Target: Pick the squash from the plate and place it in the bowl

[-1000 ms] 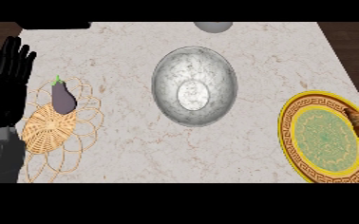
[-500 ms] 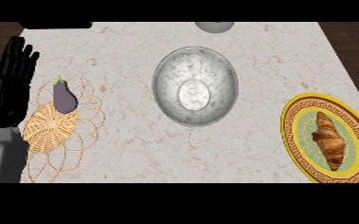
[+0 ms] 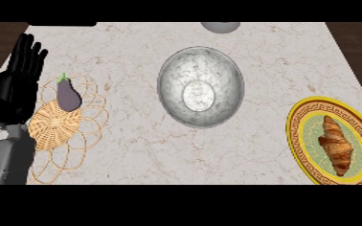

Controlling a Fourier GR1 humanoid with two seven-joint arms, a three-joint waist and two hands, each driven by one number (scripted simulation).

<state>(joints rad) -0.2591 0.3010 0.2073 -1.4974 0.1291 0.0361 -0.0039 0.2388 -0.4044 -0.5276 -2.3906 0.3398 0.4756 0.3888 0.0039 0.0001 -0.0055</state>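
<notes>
The left hand (image 3: 21, 84) stood open, fingers straight, at the bench's (image 3: 134, 43) left edge, nearest the dark squash-like vegetable (image 3: 68, 96) just to its right on the wicker plate (image 3: 60, 124), long axis up-down, the bowl (image 3: 201, 87) farther right; the right hand was unseen.

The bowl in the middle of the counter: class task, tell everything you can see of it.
The bowl is round and grey, with a mottled, metallic-looking inside and a paler flat circle at its bottom. It stands upright on the marble counter, near the middle, and holds nothing. Nothing touches it: the wicker mat with the eggplant lies apart to its left, the yellow-rimmed plate with the croissant apart to its right.
</notes>
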